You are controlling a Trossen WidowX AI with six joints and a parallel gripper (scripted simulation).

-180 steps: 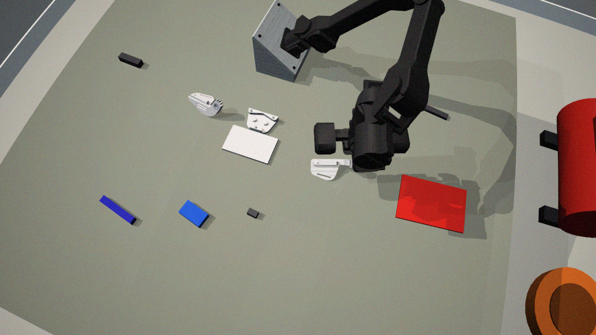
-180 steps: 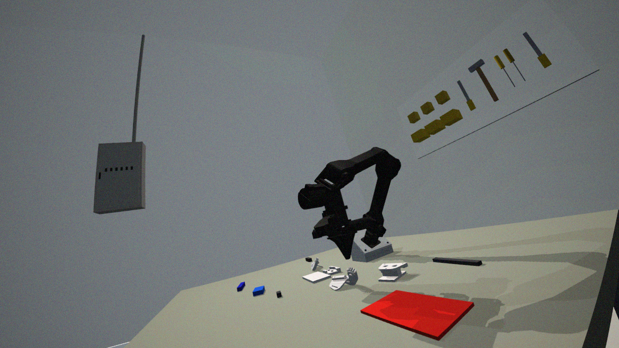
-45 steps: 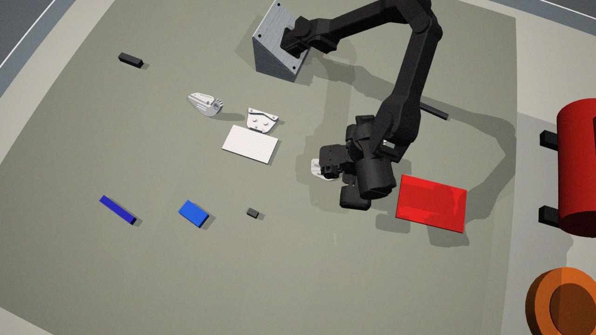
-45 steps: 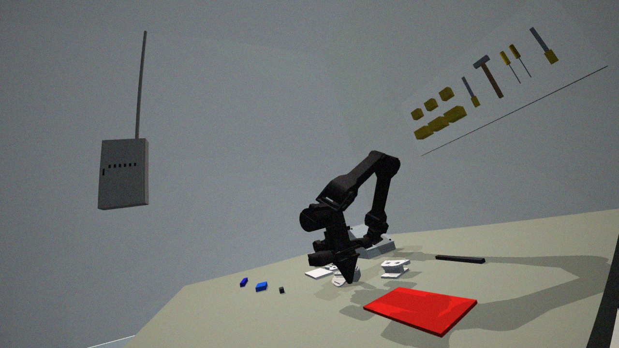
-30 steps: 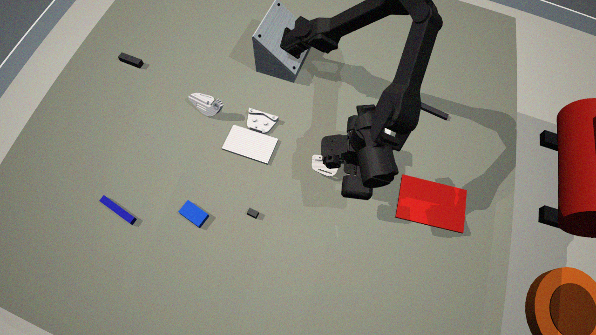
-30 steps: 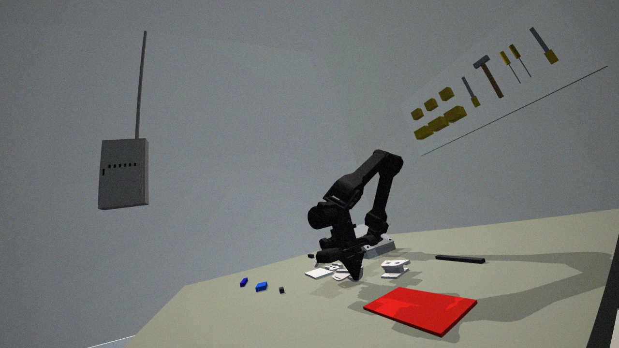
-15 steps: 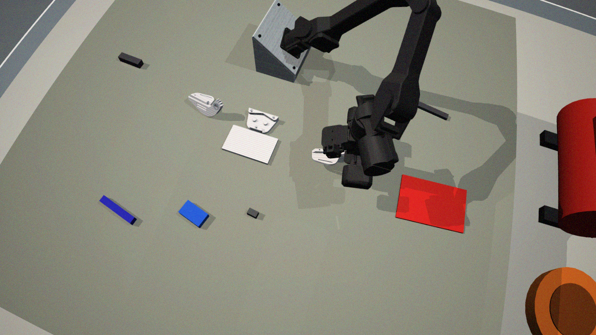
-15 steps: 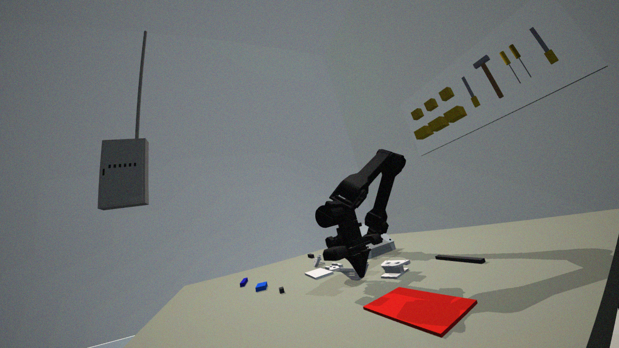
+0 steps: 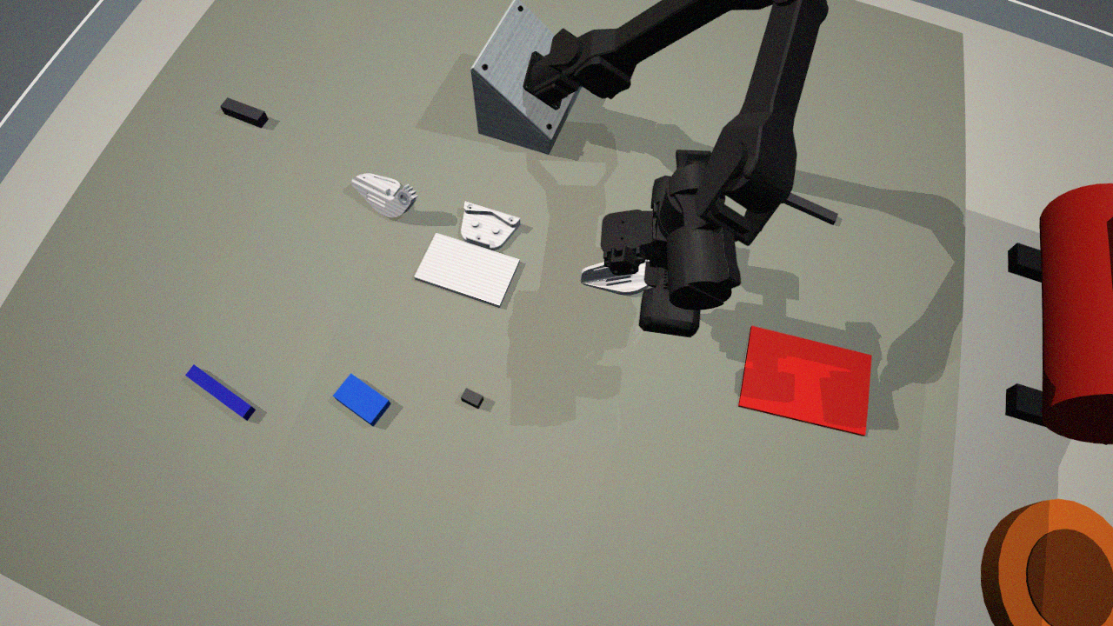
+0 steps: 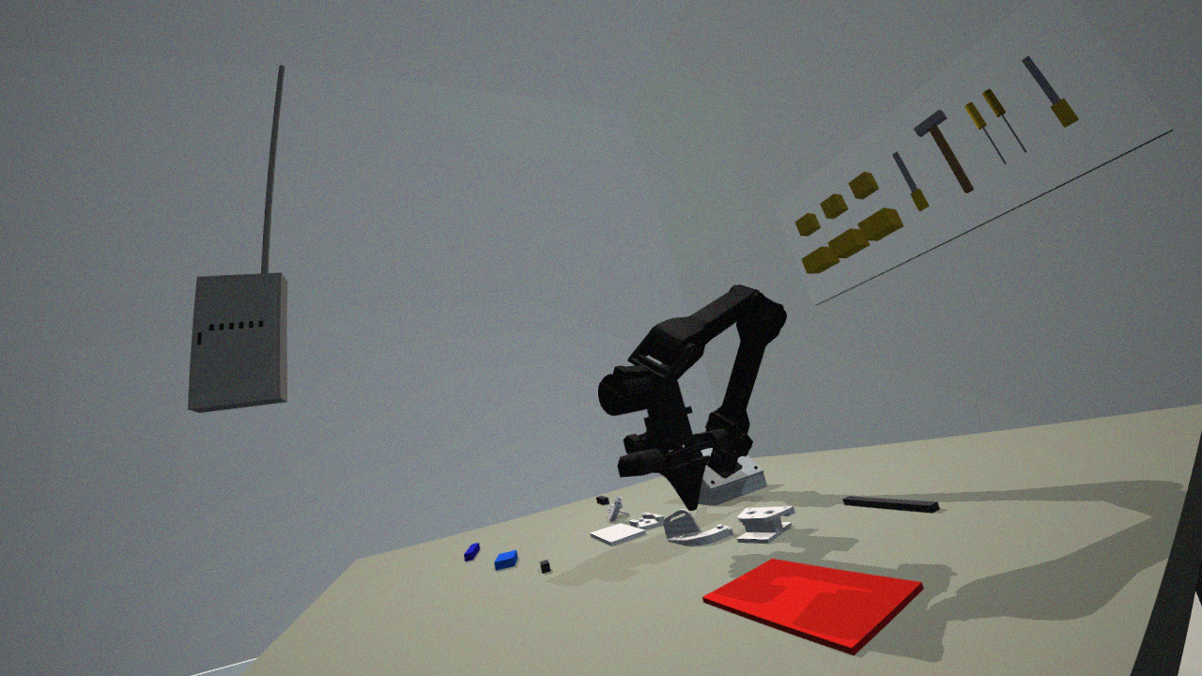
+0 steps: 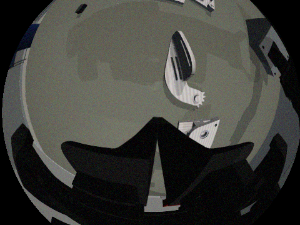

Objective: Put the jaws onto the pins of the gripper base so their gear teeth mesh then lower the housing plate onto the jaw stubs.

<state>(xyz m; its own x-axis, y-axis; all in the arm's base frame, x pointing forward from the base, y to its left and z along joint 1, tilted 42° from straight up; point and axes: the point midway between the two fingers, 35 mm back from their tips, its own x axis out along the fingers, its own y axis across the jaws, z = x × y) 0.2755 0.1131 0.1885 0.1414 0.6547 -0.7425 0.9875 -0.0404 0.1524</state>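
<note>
My gripper (image 10: 690, 507) (image 11: 157, 121) is shut and empty, its tips pointing down just above the table beside the near jaw. That white jaw (image 9: 623, 288) (image 10: 682, 528) (image 11: 170, 75) lies loose, with its gear teeth towards the housing plate in the wrist view. The other white jaw (image 9: 381, 194) (image 10: 616, 508) lies at the far left, off its pin. The white gripper base (image 9: 489, 225) (image 10: 647, 521) shows two bare pins. What looks like the housing plate (image 10: 762, 523) (image 11: 212, 132), with round holes, stands apart; the arm hides it in the top view.
A ribbed white plate (image 9: 467, 268) (image 10: 617, 533) lies against the gripper base. A red plate (image 9: 840, 381) (image 10: 807, 605) lies right of the arm. Blue blocks (image 9: 362, 398) (image 9: 220, 391) and black blocks (image 9: 471, 397) (image 9: 243, 111) lie left. A black bar (image 9: 813, 209) (image 10: 890, 504) lies behind.
</note>
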